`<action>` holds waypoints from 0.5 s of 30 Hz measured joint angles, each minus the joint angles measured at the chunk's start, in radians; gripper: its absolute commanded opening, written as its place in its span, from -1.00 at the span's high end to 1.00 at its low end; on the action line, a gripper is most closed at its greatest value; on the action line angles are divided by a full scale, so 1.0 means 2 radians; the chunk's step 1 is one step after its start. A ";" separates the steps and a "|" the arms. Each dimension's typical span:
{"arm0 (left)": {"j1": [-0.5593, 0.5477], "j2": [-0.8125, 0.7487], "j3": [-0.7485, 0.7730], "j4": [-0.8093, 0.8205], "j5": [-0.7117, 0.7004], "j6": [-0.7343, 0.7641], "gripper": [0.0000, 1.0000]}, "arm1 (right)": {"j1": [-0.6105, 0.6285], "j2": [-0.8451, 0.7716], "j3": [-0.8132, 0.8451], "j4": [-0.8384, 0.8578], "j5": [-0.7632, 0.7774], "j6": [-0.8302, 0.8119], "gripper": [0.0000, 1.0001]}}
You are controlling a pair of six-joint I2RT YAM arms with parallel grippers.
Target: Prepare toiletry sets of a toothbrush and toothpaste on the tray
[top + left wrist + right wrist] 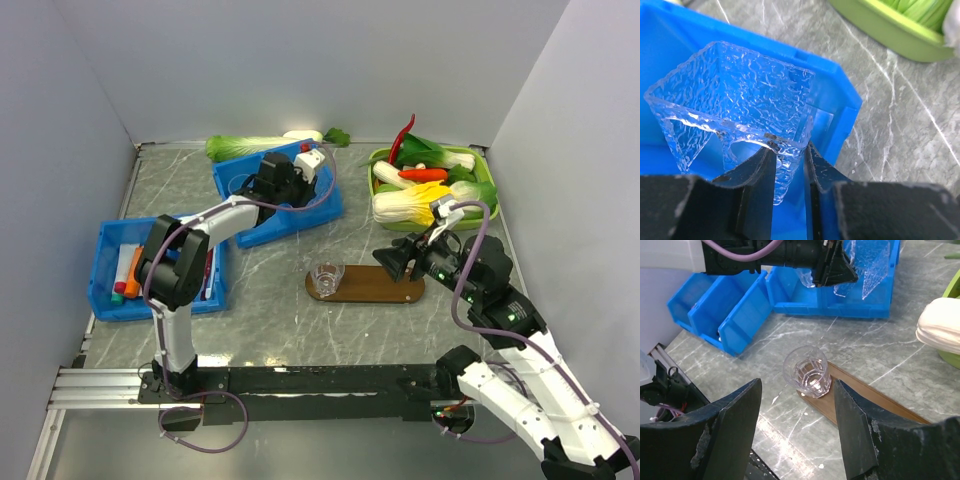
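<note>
1. A grey marbled tabletop (270, 330) ringed by pale walls carries everything. Both arms reach out from its near edge.
2. The left gripper (788, 172) is closed to a narrow slit, its black fingers (757, 192) pinching one thin wall of a textured clear plastic cup (735, 95). The cup stands out beyond the fingertips, mouth tipped up and away, over the inside of a blue plastic bin (842, 102).
3. The right gripper (796, 432) is spread wide and holds nothing. Straight ahead of its fingertips a faceted clear plastic cup (806, 372) stands upright on the far end of the flat dark-brown wooden tray (870, 402). The tray runs back from that cup toward this gripper's right-hand finger.
4. The rest of the tray looks bare, with no brush or tube on it. Small tubes and slim brushes (128, 268) lie in a second blue bin (105, 300), well back beside the left arm's elbow.
5. What could go wrong, as I judge it:
   - The left hold is on a single wall, so the cup may swing or slip out during the carry.
   - A hard squeeze could flex or crack the thin plastic.
   - A low lift could catch the cup on the bin's wall.
   - The right gripper hovers over the tray's free length, so the arms could collide at set-down.
   - A cup placed too close could knock over the one already standing there.
</note>
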 measured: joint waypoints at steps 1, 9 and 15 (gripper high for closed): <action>-0.001 -0.005 -0.002 0.002 -0.001 0.001 0.99 | 0.000 -0.003 0.000 0.000 0.001 0.000 -0.32; -0.015 -0.045 -0.007 0.012 -0.026 0.004 0.98 | 0.000 -0.017 0.000 -0.007 0.022 0.003 -0.32; -0.025 -0.082 -0.010 0.010 -0.032 0.004 0.98 | 0.000 -0.029 0.000 -0.017 0.040 0.006 -0.30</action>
